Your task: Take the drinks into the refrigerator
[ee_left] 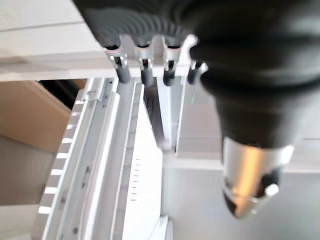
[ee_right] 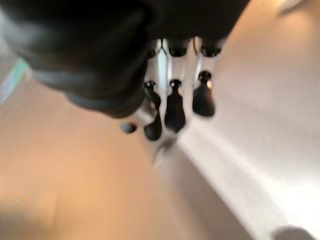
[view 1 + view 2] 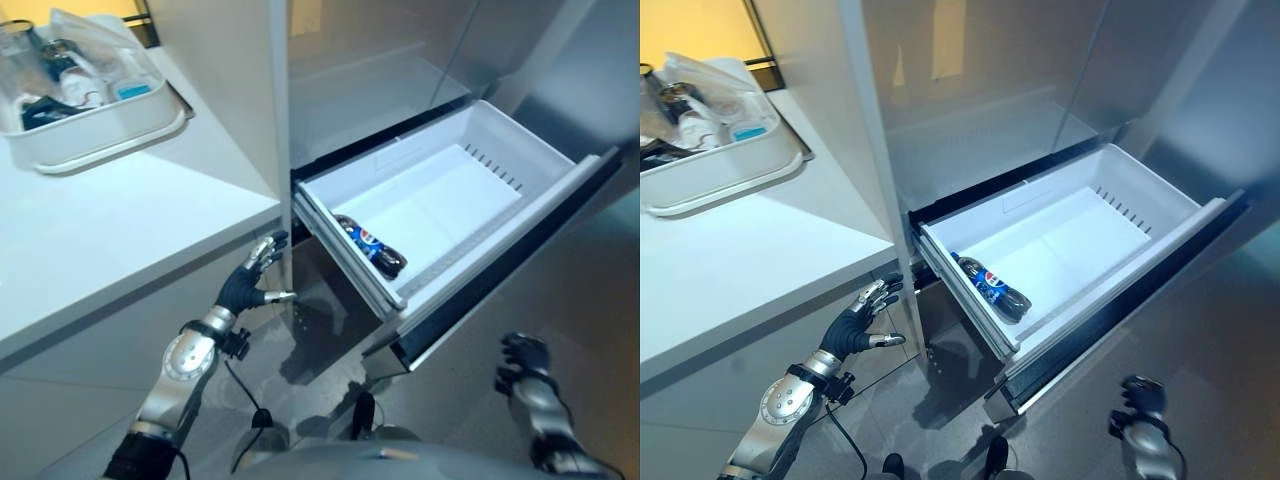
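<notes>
Lying on its side in the pulled-out white drawer (image 3: 560, 195) of the refrigerator (image 3: 970, 110) is 1 dark cola bottle (image 3: 370, 245), tucked against the drawer's near left wall. Its label is a blue band with a round red, white and blue mark; the lettering on it is too small to read. No other drink sits in the drawer, whose white floor is otherwise bare.

Left of the refrigerator, a white counter (image 3: 110, 230) carries a white tray (image 3: 95, 130) near its far edge. Clear plastic packaging, what look like transparent cups and a small blue-topped item are heaped in the tray; any print there cannot be made out.

Below the counter's edge, just left of the drawer's corner, the left hand (image 3: 248, 283) hangs in the air with fingers straight and spread and thumb pointing toward the drawer; it holds nothing and touches nothing. Its own wrist view shows the fingers (image 1: 145, 70) straight in a row over the drawer rails.

Low on the right, the right hand (image 3: 524, 357) hangs under the drawer front, its fingers (image 2: 175, 107) curled nearly shut, gripping nothing.
</notes>
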Robot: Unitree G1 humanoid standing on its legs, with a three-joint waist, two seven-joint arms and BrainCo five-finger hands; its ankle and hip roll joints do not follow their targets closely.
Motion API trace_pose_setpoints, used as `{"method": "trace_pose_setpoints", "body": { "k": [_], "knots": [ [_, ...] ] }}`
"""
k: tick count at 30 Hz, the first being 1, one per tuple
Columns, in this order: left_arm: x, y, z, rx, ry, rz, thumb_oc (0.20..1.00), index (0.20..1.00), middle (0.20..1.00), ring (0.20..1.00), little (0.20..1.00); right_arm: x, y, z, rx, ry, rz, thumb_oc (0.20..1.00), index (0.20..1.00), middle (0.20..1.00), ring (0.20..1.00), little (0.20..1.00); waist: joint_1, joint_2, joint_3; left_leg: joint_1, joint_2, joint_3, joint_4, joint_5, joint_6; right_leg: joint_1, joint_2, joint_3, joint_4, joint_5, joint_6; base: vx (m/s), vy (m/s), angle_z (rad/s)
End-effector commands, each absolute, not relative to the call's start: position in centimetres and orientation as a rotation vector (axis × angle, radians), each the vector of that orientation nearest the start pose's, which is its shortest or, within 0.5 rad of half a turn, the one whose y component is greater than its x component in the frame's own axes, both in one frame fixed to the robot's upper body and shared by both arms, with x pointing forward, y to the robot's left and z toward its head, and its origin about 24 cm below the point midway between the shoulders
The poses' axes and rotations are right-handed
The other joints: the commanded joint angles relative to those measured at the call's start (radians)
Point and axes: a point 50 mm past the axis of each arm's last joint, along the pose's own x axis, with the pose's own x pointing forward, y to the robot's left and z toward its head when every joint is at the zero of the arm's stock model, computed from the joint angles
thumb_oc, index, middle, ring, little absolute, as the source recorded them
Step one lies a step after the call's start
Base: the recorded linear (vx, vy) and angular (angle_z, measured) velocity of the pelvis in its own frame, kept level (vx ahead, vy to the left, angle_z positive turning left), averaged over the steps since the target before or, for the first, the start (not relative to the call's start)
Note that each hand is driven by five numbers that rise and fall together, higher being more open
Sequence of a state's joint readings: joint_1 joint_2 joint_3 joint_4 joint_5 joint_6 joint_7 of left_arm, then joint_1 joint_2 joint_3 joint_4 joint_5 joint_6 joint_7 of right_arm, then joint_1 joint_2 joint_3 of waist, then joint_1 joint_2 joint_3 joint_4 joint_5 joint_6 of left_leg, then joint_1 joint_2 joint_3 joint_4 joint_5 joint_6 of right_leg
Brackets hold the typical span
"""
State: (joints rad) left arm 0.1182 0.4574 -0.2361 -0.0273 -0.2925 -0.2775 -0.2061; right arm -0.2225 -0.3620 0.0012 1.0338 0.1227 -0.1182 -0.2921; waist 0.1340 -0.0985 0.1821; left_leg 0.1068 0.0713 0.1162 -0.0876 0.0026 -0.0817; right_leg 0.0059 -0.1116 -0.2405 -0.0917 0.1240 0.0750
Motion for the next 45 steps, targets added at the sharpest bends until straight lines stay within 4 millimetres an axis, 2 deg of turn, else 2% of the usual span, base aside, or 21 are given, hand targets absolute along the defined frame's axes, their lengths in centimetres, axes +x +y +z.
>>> {"method": "trace_pose_setpoints", "body": {
  "k": [1, 5, 6, 8, 9, 15, 19, 20, 21, 22, 26, 28, 29, 31, 32, 33, 36, 37, 38, 42, 45],
  "knots": [
    [22.4, 16.1, 7.0, 0.097, -0.225, -0.484, 1.0, 1.0, 1.0, 1.0, 1.0, 30.9, -24.9, -0.5, -0.52, 0.29, -0.215, 0.2, 0.2, 0.2, 0.2, 0.2, 0.05, -0.006, 0.025, -0.014, -0.078, -0.028, 0.0, -0.061, 0.08, 0.049, 0.007, -0.048, 0.057, -0.057, 0.043, 0.02, -0.001, 0.11],
    [22.3, 16.0, 6.5, 0.076, -0.197, -0.482, 1.0, 1.0, 1.0, 1.0, 1.0, 35.7, -18.0, 5.4, -0.771, 0.018, 0.064, 0.2, 0.2, 0.2, 0.2, 0.2, 0.098, -0.016, 0.029, -0.02, -0.082, -0.047, 0.0, -0.052, 0.08, 0.059, 0.0, -0.069, 0.05, -0.053, 0.041, 0.0, -0.002, 0.06],
    [22.3, 16.0, 6.5, 0.077, -0.197, -0.481, 1.0, 1.0, 1.0, 1.0, 1.0, 35.8, -18.0, 5.4, -0.772, 0.017, 0.064, 0.2, 0.2, 0.2, 0.2, 0.2, 0.096, -0.016, 0.03, -0.021, -0.082, -0.048, 0.0, -0.052, 0.08, 0.059, 0.0, -0.07, 0.05, -0.053, 0.041, 0.0, -0.002, 0.08],
    [22.3, 15.8, 6.4, 0.063, -0.194, -0.485, 1.0, 1.0, 1.0, 1.0, 1.0, 36.8, -14.8, 7.5, -0.917, -0.093, 0.192, 0.2, 0.2, 0.2, 0.2, 0.2, 0.121, -0.016, 0.032, -0.019, -0.082, -0.059, 0.0, -0.053, 0.078, 0.066, -0.001, -0.081, 0.05, -0.056, 0.04, 0.01, -0.005, 0.14],
    [22.3, 15.8, 6.5, 0.064, -0.196, -0.484, 1.0, 1.0, 1.0, 1.0, 1.0, 37.0, -14.3, 7.9, -0.947, -0.113, 0.209, 0.2, 0.2, 0.2, 0.2, 0.2, 0.124, -0.019, 0.031, -0.026, -0.085, -0.063, 0.0, -0.046, 0.079, 0.063, -0.004, -0.087, 0.049, -0.052, 0.04, 0.0, -0.005, 0.17],
    [22.5, 15.7, 6.2, 0.08, -0.188, -0.481, 1.0, 1.0, 1.0, 1.0, 1.0, 35.5, -4.7, 12.5, -1.083, -0.472, 0.521, 0.2, 0.2, 0.2, 0.2, 0.2, 0.146, -0.024, 0.028, -0.024, -0.086, -0.075, 0.0, -0.043, 0.077, 0.069, -0.008, -0.098, 0.048, -0.051, 0.036, -0.01, 0.0, 0.11],
    [22.4, 15.7, 5.9, 0.091, -0.181, -0.466, 1.0, 1.0, 1.0, 1.0, 1.0, 34.5, -3.5, 12.4, -1.051, -0.502, 0.58, 0.2, 0.2, 0.2, 0.2, 0.2, 0.143, -0.021, 0.025, -0.022, -0.087, -0.077, 0.0, -0.044, 0.077, 0.073, -0.011, -0.102, 0.047, -0.052, 0.034, -0.01, 0.0, 0.13],
    [22.4, 15.8, 5.9, 0.094, -0.181, -0.46, 1.0, 1.0, 1.0, 1.0, 1.0, 34.5, -3.7, 12.0, -1.052, -0.485, 0.58, 0.2, 0.2, 0.2, 0.2, 0.2, 0.141, -0.019, 0.024, -0.021, -0.087, -0.077, 0.0, -0.045, 0.078, 0.074, -0.011, -0.103, 0.047, -0.052, 0.035, -0.01, 0.006, 0.07],
    [22.4, 15.9, 5.9, 0.097, -0.179, -0.458, 1.0, 1.0, 1.0, 1.0, 1.0, 34.4, -4.1, 11.5, -1.05, -0.467, 0.573, 0.307, 0.307, 0.307, 0.307, 0.307, 0.14, -0.018, 0.023, -0.019, -0.087, -0.077, 0.0, -0.046, 0.078, 0.074, -0.012, -0.105, 0.048, -0.052, 0.035, -0.02, 0.009, 0.1],
    [22.4, 15.9, 5.7, 0.103, -0.169, -0.454, 1.0, 1.0, 1.0, 1.0, 1.0, 34.5, -5.2, 10.1, -1.032, -0.391, 0.548, 1.0, 1.0, 1.0, 1.0, 1.0, 0.134, -0.015, 0.022, -0.017, -0.088, -0.076, 0.0, -0.046, 0.079, 0.075, -0.013, -0.104, 0.05, -0.053, 0.036, -0.01, 0.008, 0.07],
    [22.3, 16.1, 5.0, 0.123, -0.14, -0.443, 1.0, 1.0, 1.0, 1.0, 1.0, 34.0, -7.8, 6.8, -0.987, -0.238, 0.485, 1.0, 1.0, 1.0, 1.0, 1.0, 0.119, -0.009, 0.018, -0.011, -0.089, -0.073, 0.0, -0.048, 0.08, 0.078, -0.015, -0.102, 0.054, -0.055, 0.036, -0.01, 0.009, 0.04],
    [22.2, 16.2, 3.9, 0.125, -0.09, -0.42, 1.0, 1.0, 1.0, 1.0, 1.0, 33.1, -10.1, 2.9, -0.927, -0.056, 0.426, 1.0, 1.0, 1.0, 1.0, 1.0, 0.11, -0.005, 0.016, -0.009, -0.089, -0.074, 0.0, -0.048, 0.08, 0.08, -0.017, -0.104, 0.056, -0.056, 0.036, 0.0, 0.0, 0.0],
    [22.2, 16.2, 3.9, 0.126, -0.09, -0.42, 1.0, 1.0, 1.0, 1.0, 1.0, 33.1, -10.1, 2.9, -0.927, -0.056, 0.426, 1.0, 1.0, 1.0, 1.0, 1.0, 0.11, -0.005, 0.016, -0.009, -0.089, -0.074, 0.0, -0.049, 0.08, 0.08, -0.017, -0.104, 0.056, -0.056, 0.036, 0.0, 0.0, 0.0],
    [22.0, 16.6, 2.3, 0.097, -0.023, -0.358, 1.0, 1.0, 1.0, 1.0, 1.0, 30.6, -13.4, -2.4, -0.743, 0.217, 0.276, 1.0, 1.0, 1.0, 1.0, 1.0, 0.095, 0.003, 0.018, 0.001, -0.086, -0.071, 0.0, -0.053, 0.079, 0.085, -0.015, -0.102, 0.061, -0.06, 0.036, 0.0, 0.0, 0.0],
    [22.0, 16.6, 2.3, 0.097, -0.024, -0.358, 1.0, 1.0, 1.0, 1.0, 1.0, 30.6, -13.4, -2.4, -0.742, 0.217, 0.275, 1.0, 1.0, 1.0, 1.0, 1.0, 0.094, 0.001, 0.015, -0.005, -0.089, -0.072, 0.0, -0.048, 0.08, 0.08, -0.017, -0.103, 0.06, -0.056, 0.036, 0.0, 0.0, 0.0],
    [21.9, 16.7, 0.9, 0.132, 0.028, -0.309, 1.0, 1.0, 1.0, 1.0, 1.0, 27.1, -15.3, -7.0, -0.618, 0.454, 0.197, 1.0, 1.0, 1.0, 1.0, 1.0, 0.08, 0.006, 0.015, -0.002, -0.087, -0.07, 0.0, -0.049, 0.08, 0.08, -0.016, -0.101, 0.062, -0.059, 0.036, 0.0, 0.0, 0.0],
    [21.2, 17.0, -2.3, 0.096, 0.171, -0.213, 1.0, 1.0, 1.0, 1.0, 1.0, 21.4, -17.1, -12.0, -0.447, 0.768, 0.07, 1.0, 1.0, 1.0, 1.0, 1.0, 0.065, 0.015, 0.015, 0.01, -0.084, -0.067, 0.0, -0.054, 0.079, 0.087, -0.012, -0.101, 0.064, -0.065, 0.034, 0.0, 0.0, -0.02],
    [21.3, 17.0, -2.3, 0.096, 0.17, -0.213, 1.0, 1.0, 1.0, 1.0, 1.0, 21.4, -17.1, -12.0, -0.447, 0.767, 0.069, 1.0, 1.0, 1.0, 1.0, 1.0, 0.063, 0.013, 0.013, 0.003, -0.086, -0.068, 0.0, -0.049, 0.08, 0.082, -0.014, -0.102, 0.063, -0.062, 0.034, 0.02, 0.004, -0.07],
    [20.7, 17.3, -4.7, 0.171, 0.278, -0.171, 1.0, 1.0, 1.0, 1.0, 1.0, 17.8, -17.7, -14.0, -0.374, 0.91, 0.005, 1.0, 1.0, 1.0, 1.0, 1.0, 0.048, 0.02, 0.011, 0.014, -0.083, -0.063, 0.0, -0.056, 0.078, 0.088, -0.01, -0.098, 0.064, -0.068, 0.034, 0.01, 0.013, -0.09],
    [18.3, 18.1, -10.0, 0.158, 0.574, -0.077, 1.0, 1.0, 1.0, 1.0, 1.0, 11.0, -19.5, -16.5, -0.214, 1.169, -0.178, 1.0, 1.0, 1.0, 1.0, 1.0, 0.012, 0.033, -0.002, 0.02, -0.083, -0.052, 0.0, -0.058, 0.077, 0.087, -0.006, -0.09, 0.065, -0.071, 0.032, 0.01, 0.02, -0.08],
    [17.5, 18.5, -11.9, 0.169, 0.697, -0.023, 1.0, 1.0, 1.0, 1.0, 1.0, 8.9, -19.9, -17.0, -0.198, 1.236, -0.212, 1.0, 1.0, 1.0, 1.0, 1.0, -0.011, 0.044, -0.01, 0.031, -0.08, -0.041, 0.0, -0.064, 0.075, 0.092, -0.002, -0.081, 0.066, -0.076, 0.03, 0.01, 0.008, 0.02]
  ]
}}
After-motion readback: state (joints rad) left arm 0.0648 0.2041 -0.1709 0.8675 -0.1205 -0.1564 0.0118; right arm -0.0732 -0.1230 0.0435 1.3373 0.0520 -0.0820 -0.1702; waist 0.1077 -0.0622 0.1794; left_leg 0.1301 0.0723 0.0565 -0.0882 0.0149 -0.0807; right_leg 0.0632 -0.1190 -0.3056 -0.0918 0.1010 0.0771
